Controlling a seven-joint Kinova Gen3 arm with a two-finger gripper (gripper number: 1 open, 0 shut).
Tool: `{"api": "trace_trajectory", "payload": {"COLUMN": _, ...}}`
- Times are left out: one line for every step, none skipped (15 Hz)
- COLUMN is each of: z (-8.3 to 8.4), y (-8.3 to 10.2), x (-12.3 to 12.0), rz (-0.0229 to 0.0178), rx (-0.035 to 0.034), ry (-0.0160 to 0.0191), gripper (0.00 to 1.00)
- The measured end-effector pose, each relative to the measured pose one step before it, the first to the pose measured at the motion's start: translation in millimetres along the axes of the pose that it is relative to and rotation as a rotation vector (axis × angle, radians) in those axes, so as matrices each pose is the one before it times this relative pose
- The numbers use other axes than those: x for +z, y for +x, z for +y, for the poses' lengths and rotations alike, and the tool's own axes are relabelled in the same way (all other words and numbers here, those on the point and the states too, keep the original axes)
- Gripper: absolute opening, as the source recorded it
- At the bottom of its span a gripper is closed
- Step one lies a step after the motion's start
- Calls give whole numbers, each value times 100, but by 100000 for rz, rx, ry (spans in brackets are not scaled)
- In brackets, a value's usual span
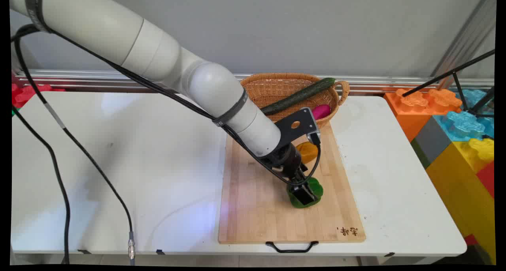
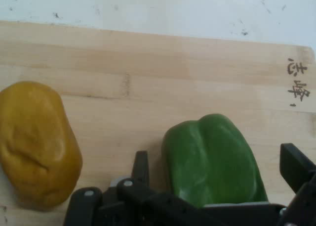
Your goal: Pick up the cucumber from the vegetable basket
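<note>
The arm reaches down from the upper left, and its black gripper [image 1: 303, 192] sits low over the wooden cutting board [image 1: 257, 207], right on top of a green bell pepper [image 1: 314, 189]. In the hand view the green bell pepper [image 2: 212, 159] lies between the two fingers [image 2: 140, 166], which stand spread to either side of it; the left finger stands just beside the pepper's flank and the right one a little apart from it. So the gripper [image 2: 217, 179] is open, straddling the pepper; I see no squeeze on it.

The pepper lies on the board's right half, nearer the front edge than the back. Just behind it on the same board, partly hidden by the wrist, lies a rounded orange-yellow piece [image 1: 307, 151], which looks like a potato or a similar vegetable. In the hand view this yellow lump [image 2: 37, 144] rests to the left of the pepper, apart from it.

At the board's far end stands a wicker basket [image 1: 276, 88] with a long cucumber [image 1: 298, 96] lying slantwise across it and something magenta [image 1: 321, 111] inside. The board lies on the white table [image 1: 118, 164], its black handle [image 1: 291, 247] at the near edge.
</note>
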Motion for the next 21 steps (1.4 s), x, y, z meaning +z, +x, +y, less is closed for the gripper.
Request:
{"api": "trace_trajectory", "payload": {"z": -26, "y": 97, "x": -304, "rz": 145, "rx": 346, "ry": -189, "gripper": 100}}
{"api": "trace_trajectory", "payload": {"z": -59, "y": 150, "x": -356, "rz": 287, "rx": -100, "ry": -201, "gripper": 100}}
{"api": "trace_trajectory", "payload": {"z": -187, "y": 274, "x": -608, "rz": 495, "rx": -820, "ry": -232, "gripper": 100}}
{"api": "trace_trajectory", "payload": {"z": -254, "y": 337, "x": -567, "rz": 651, "rx": -741, "ry": 63, "gripper": 100}}
{"api": "trace_trajectory", "payload": {"z": -238, "y": 232, "x": -432, "rz": 390, "rx": -513, "ry": 168, "gripper": 100}}
{"api": "trace_trajectory", "payload": {"z": -489, "y": 415, "x": -670, "rz": 692, "rx": -688, "ry": 596, "gripper": 100}}
{"api": "trace_trajectory", "payload": {"z": -641, "y": 441, "x": -707, "rz": 630, "rx": -629, "ry": 933, "gripper": 100}}
{"api": "trace_trajectory", "payload": {"z": -570, "y": 326, "x": -505, "rz": 425, "rx": -483, "ry": 920, "gripper": 100}}
{"api": "trace_trajectory", "payload": {"z": -891, "y": 429, "x": -647, "rz": 527, "rx": -650, "ry": 1558, "gripper": 100}}
{"api": "trace_trajectory", "payload": {"z": -696, "y": 315, "x": -433, "rz": 443, "rx": -536, "ry": 1263, "gripper": 100}}
{"api": "trace_trajectory", "payload": {"z": -1126, "y": 381, "x": -570, "rz": 447, "rx": -1018, "ry": 1989, "gripper": 100}}
{"api": "trace_trajectory", "payload": {"z": -945, "y": 299, "x": -377, "rz": 319, "rx": -1022, "ry": 1678, "gripper": 100}}
{"api": "trace_trajectory", "payload": {"z": -992, "y": 270, "x": -295, "rz": 299, "rx": -1183, "ry": 1732, "gripper": 100}}
{"api": "trace_trajectory", "payload": {"z": -1637, "y": 400, "x": -331, "rz": 545, "rx": -1856, "ry": 2902, "gripper": 100}}
{"api": "trace_trajectory", "payload": {"z": -1227, "y": 313, "x": -116, "rz": 492, "rx": -1333, "ry": 2212, "gripper": 100}}
{"api": "trace_trajectory", "payload": {"z": -1225, "y": 318, "x": 19, "rz": 533, "rx": -1277, "ry": 2232, "gripper": 100}}
{"api": "trace_trajectory", "payload": {"z": -774, "y": 207, "x": 38, "rz": 301, "rx": -795, "ry": 1411, "gripper": 100}}
{"api": "trace_trajectory", "payload": {"z": -1098, "y": 320, "x": 219, "rz": 448, "rx": -991, "ry": 2025, "gripper": 100}}
{"api": "trace_trajectory", "payload": {"z": -825, "y": 190, "x": 301, "rz": 208, "rx": -915, "ry": 1458, "gripper": 100}}
{"api": "trace_trajectory", "payload": {"z": -903, "y": 124, "x": 484, "rz": 47, "rx": -1190, "ry": 1444, "gripper": 100}}
{"api": "trace_trajectory", "payload": {"z": -854, "y": 177, "x": 815, "rz": -52, "rx": -1117, "ry": 1178, "gripper": 100}}
